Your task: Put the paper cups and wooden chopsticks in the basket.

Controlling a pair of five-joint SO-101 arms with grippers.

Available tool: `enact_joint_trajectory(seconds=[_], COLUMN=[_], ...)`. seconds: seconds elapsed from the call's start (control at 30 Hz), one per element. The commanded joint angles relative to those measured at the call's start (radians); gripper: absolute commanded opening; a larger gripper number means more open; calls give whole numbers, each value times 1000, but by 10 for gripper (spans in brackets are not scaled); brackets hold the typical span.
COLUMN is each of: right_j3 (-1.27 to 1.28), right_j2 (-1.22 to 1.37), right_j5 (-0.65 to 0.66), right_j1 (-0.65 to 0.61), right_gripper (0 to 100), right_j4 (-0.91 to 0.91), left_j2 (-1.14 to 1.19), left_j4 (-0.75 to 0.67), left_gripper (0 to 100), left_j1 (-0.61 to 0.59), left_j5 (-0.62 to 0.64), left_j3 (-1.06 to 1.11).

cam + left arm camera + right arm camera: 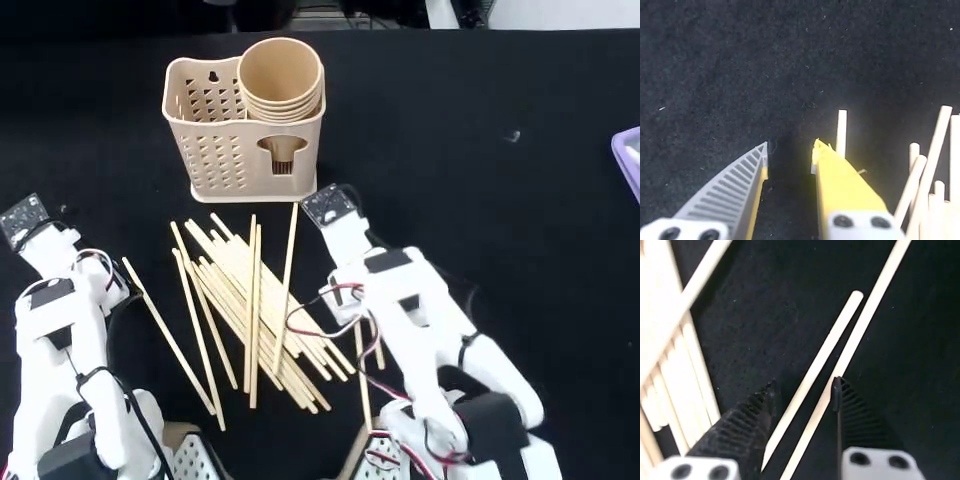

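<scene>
Finding the left gripper (790, 150) at the near left, pointing down at the black table (500, 250), jaws standing moderately apart and gripping nothing, with the end of one chopstick (841, 130) showing just beside the yellow finger (840, 185). Moving right, passing a lone chopstick (165, 335) slanting from far left to near right, apart from the rest. Meeting next the basket (215, 160) at the far centre, standing upright, with the paper cups (282, 75) stacked one inside another in its right compartment. Looking nearer, just in front of the basket, seeing the loose pile of wooden chopsticks (250, 300) fanning out flat on the table. Reaching the right gripper (805, 390) just right of that pile, jaws partly open and clamping nothing, with two sticks (832, 340) lying side by side on the table and running through the gap between the tips. Ending at the far right edge with a purple object (628, 160), mostly cut off.
</scene>
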Motion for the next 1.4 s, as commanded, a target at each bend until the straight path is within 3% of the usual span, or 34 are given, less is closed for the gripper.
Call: enact_joint_trajectory(seconds=[0.0,0.33,0.57,0.87,0.93,1.03,1.37], right_j3=[-54,-56,-53,-47,-31,-27,-51], right_j2=[42,61,61,61,61,61,-13], right_j5=[-3,2,-5,14,58,78,40], right_j1=[23,25,109,89,60,38,195], right_gripper=[177,177,177,173,145,7,10], right_j4=[-15,-17,-14,-12,-12,-12,-5], left_j2=[-28,-28,-28,-28,-28,-28,-28], left_j4=[-15,-15,-15,-15,-15,-15,-15], left_gripper=[145,145,145,145,145,145,145], left_j1=[24,22,22,22,22,22,22], left_j5=[5,5,5,5,5,5,5], left_j3=[-7,-8,-8,-8,-8,-7,-7])
